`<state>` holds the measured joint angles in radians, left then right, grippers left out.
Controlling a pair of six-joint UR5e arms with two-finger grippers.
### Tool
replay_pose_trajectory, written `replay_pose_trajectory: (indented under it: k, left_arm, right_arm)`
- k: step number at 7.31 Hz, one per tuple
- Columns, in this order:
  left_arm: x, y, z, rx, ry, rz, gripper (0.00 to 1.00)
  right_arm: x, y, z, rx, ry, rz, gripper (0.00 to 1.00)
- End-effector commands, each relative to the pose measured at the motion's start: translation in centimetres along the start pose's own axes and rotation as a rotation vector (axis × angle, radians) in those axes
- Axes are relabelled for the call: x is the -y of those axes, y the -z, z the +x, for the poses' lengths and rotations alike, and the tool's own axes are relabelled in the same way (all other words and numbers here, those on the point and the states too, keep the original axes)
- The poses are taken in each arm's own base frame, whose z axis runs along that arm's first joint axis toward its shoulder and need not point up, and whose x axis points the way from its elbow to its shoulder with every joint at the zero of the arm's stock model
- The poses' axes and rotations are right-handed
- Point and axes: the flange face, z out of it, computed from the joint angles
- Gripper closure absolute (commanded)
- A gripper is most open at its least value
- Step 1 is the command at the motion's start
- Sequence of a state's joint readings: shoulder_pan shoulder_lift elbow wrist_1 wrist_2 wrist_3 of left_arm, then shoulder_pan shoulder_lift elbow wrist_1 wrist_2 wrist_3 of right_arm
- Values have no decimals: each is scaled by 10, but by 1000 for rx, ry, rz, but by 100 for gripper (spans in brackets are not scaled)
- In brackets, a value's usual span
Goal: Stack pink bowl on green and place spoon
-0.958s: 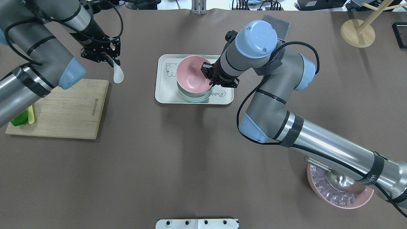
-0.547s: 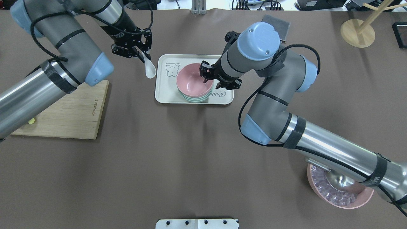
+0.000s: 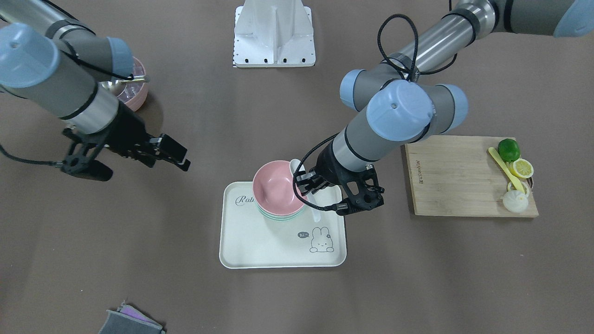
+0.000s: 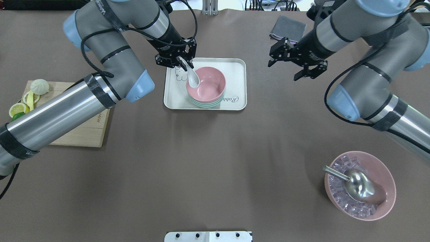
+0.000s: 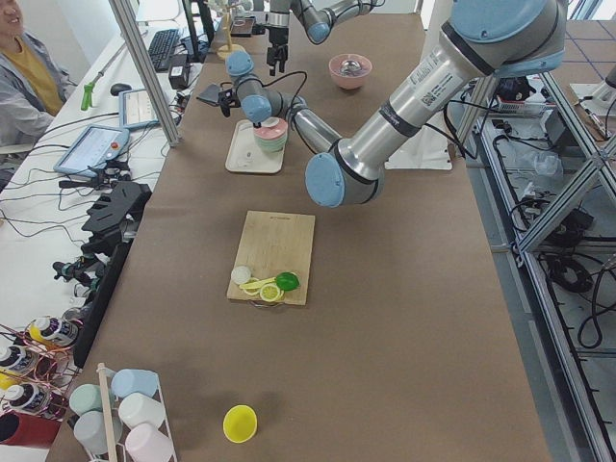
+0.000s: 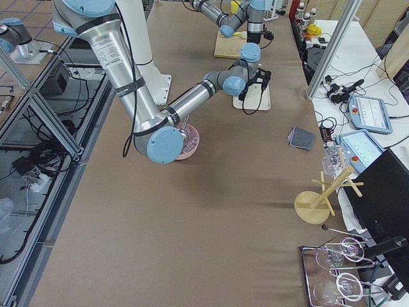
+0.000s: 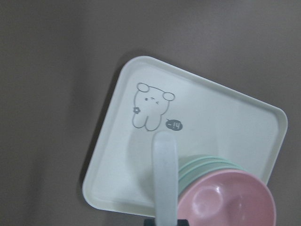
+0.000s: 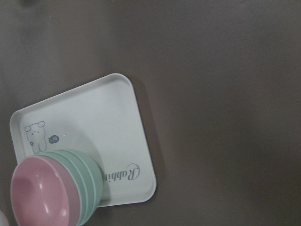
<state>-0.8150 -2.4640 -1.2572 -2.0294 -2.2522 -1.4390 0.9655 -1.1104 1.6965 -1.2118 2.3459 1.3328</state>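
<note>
The pink bowl (image 4: 207, 84) sits nested on the stack of green bowls (image 4: 205, 103) on the white bunny tray (image 4: 235, 72). My left gripper (image 4: 183, 64) is shut on the handle of a white spoon (image 4: 194, 79). The spoon's scoop hangs over the left rim of the pink bowl. In the left wrist view the spoon (image 7: 164, 174) points down beside the pink bowl (image 7: 225, 202). In the front view the spoon (image 3: 295, 165) shows beside the pink bowl (image 3: 276, 188). My right gripper (image 4: 283, 70) is open and empty, off to the right of the tray.
A wooden cutting board (image 4: 84, 131) with lemon and lime pieces (image 4: 23, 104) lies at the left. A pink bowl of ice with a metal scoop (image 4: 359, 190) stands at the front right. A grey cloth (image 4: 288, 27) and a wooden stand (image 4: 378, 33) are at the back.
My left gripper carried the spoon rightwards from the board side to over the pink bowl. My right gripper let go of the pink bowl and pulled back to the right.
</note>
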Motion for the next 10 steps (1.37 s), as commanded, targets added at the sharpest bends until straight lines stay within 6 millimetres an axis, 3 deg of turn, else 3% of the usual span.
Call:
replay_pose_trajectory:
  k: [1,2,3,4,5,6,7,8,10]
  left_arm:
    - [-10,-20,-9,-65,-100,32,2]
    - [-21,-7,-45,-97,-120,31,2]
    - [-11,27,-107,-76,-83,17,2]
    - [28,85,-183,-70,-95,-21,2]
    - [58,130,-259,-62,-161,-14,2]
    - [67,154,-335,-33,-225,1,2]
    - [69,176,-412,19,-328,41,2]
    - [73,198,-477,75,-428,77,2]
    - [76,217,-553,231,-516,83,2]
  right_arm:
    - [16,17,42,-12,22,-4,0]
    - [22,24,51,-14,13,3,0]
    - [30,31,68,-24,24,17,0]
    - [38,34,91,-45,60,27,0]
    - [55,53,134,-74,105,55,0]
    - [68,75,199,-119,181,77,0]
    - [93,93,256,-173,261,80,0]
    - [114,108,297,-224,329,58,0]
    - [135,135,351,-290,402,31,0]
